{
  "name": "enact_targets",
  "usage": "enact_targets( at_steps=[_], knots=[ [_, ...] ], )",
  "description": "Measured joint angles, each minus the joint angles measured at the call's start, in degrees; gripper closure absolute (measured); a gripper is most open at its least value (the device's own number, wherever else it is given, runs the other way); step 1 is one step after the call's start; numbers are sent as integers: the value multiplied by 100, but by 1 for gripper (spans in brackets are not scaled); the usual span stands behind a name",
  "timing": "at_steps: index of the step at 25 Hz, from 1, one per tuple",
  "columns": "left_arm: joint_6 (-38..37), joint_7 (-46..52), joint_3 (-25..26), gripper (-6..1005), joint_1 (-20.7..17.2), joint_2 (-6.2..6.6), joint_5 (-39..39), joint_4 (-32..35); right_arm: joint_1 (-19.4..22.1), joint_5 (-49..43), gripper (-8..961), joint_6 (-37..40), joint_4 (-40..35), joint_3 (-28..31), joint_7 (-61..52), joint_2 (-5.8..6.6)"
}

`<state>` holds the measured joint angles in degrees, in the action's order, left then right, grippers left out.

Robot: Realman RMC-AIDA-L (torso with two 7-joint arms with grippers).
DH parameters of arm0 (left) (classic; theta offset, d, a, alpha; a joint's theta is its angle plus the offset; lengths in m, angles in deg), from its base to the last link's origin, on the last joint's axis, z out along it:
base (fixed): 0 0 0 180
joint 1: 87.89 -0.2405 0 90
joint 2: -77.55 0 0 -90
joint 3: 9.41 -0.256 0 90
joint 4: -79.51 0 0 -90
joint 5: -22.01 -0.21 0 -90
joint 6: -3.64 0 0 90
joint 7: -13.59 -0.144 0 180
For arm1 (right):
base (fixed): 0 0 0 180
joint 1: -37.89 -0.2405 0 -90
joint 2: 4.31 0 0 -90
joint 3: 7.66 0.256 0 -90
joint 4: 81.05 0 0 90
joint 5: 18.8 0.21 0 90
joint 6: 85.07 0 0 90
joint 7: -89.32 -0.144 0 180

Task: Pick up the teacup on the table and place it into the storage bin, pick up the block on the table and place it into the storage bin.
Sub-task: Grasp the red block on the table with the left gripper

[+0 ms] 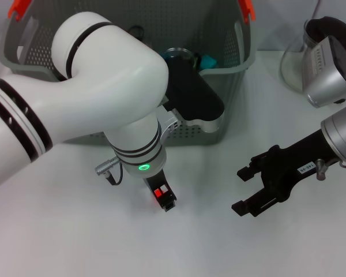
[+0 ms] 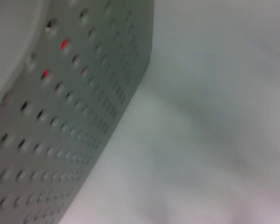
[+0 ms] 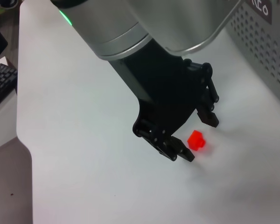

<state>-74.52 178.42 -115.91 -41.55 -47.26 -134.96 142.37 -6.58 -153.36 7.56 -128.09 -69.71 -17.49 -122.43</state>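
there, block (image 3: 196,140) on white table (image 3: 84,140)

Head camera looks forward and down from above the table (image 1: 75,242), taking in the storage bin (image 1: 230,69) at the far side and both arms. Left wrist camera sits very close to the storage bin's perforated wall (image 2: 60,140), table beyond. Right wrist camera looks across the table from near by at the left pincer (image 3: 201,140) and red block (image 3: 196,140); the head view shares both.
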Motion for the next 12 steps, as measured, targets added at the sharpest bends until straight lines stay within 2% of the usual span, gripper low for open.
enact_targets(
  at_steps=[12],
  knots=[
    [16,4,-21,460,6,0,0,-46,15,0,29,0,2,0,10,0]
  ],
)
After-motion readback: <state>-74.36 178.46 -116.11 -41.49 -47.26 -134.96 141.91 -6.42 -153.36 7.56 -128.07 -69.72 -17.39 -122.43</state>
